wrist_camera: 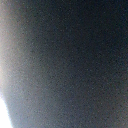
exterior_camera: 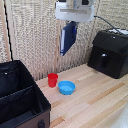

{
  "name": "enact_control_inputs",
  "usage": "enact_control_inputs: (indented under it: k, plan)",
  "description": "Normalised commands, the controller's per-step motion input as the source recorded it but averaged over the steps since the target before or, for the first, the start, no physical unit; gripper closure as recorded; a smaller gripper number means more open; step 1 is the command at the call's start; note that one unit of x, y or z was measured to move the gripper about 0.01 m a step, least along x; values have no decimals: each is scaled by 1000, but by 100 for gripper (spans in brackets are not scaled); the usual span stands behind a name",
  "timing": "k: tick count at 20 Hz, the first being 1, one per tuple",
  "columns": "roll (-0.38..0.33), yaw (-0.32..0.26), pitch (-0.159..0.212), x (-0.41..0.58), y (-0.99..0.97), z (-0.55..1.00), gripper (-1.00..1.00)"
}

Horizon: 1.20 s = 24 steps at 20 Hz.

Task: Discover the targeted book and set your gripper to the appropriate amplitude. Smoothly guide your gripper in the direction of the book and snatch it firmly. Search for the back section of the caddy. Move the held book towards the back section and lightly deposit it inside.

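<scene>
Nearest the camera in the exterior view sits the caddy (exterior_camera: 20, 97), a big black soft-sided bin at that view's lower left, with a divider running across it. The narrower compartment lies by its front wall; the back section (exterior_camera: 12, 77) is the larger black-walled space beyond the divider.

Past the caddy's corner, on the wooden worktop (exterior_camera: 95, 100), stand a small red cup (exterior_camera: 52, 79) and a blue bowl (exterior_camera: 66, 88) — near each other, not touching.

Farther back and high above them hangs the gripper (exterior_camera: 70, 22), pinching the book (exterior_camera: 68, 38) by its upper end. The book dangles well clear of the worktop, its long axis nearly vertical, lower end tilted slightly toward the exterior view's left. The wrist view is filled by a dark blurred surface — probably the book's cover.

So the back section lies down and toward the exterior view's left of the held book — the carry would likely cross over the cup.
</scene>
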Motion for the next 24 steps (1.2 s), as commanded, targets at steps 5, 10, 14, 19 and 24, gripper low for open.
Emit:
enact_control_inputs:
  k: [5, 10, 14, 19, 24]
  plan:
    - [0, -88, -140, 83, 866, 459, 100]
    - [0, -80, -126, 110, 871, 431, 100]
    - [0, -69, -102, 189, 901, 275, 100]
    - [0, -74, -63, 213, 906, 122, 100]
    - [9, -98, -59, 107, 860, 106, 100]
